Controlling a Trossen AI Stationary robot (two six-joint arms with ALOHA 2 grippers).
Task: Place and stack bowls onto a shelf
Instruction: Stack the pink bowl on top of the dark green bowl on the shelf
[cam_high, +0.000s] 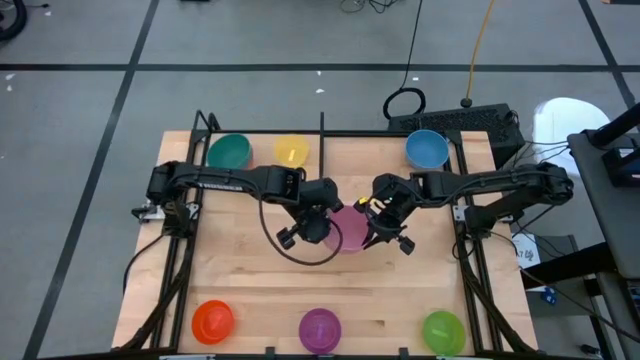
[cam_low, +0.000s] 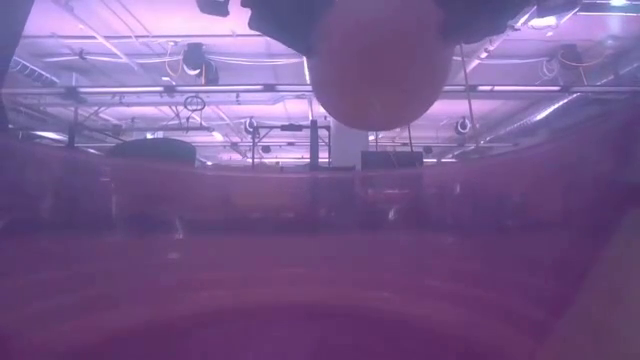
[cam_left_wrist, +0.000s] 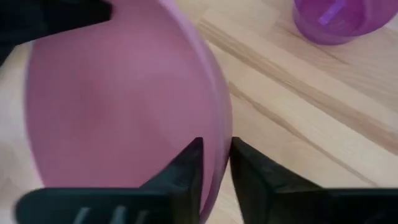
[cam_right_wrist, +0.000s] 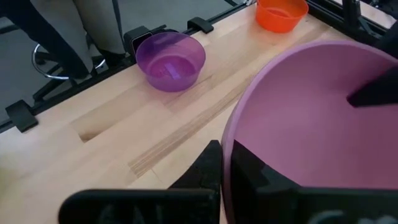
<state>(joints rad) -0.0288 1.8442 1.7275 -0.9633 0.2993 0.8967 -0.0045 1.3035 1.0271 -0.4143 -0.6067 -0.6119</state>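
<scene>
A pink bowl (cam_high: 348, 230) hangs over the table's middle between my two grippers; the low view shows its underside (cam_low: 375, 60) well above the tabletop. My left gripper (cam_high: 325, 224) is closed over the bowl's left rim and my right gripper (cam_high: 373, 225) is shut on its right rim. The shelf (cam_high: 355, 146), a black-rod frame with one upright divider (cam_high: 322, 128), runs along the far edge. A teal bowl (cam_high: 229, 152), a yellow bowl (cam_high: 291, 151) and a blue bowl (cam_high: 427, 148) stand there on their bases. My left gripper has the pink bowl's rim (cam_left_wrist: 219, 140) between its fingers, one finger (cam_left_wrist: 186, 168) inside the bowl and one outside. It comes slanting down from the table's left. The bowl is clear of the table. My right gripper pinches the opposite rim (cam_right_wrist: 227, 146), one finger (cam_right_wrist: 255, 165) inside and one outside. It slants down from the table's right, and the bowl hangs between both grippers with its mouth up.
An orange bowl (cam_high: 213, 321), a purple bowl (cam_high: 320, 329) and a green bowl (cam_high: 443, 331) stand along the near edge. Bare wood lies between them and the held bowl. Black frame rails (cam_high: 470, 270) run down both table sides.
</scene>
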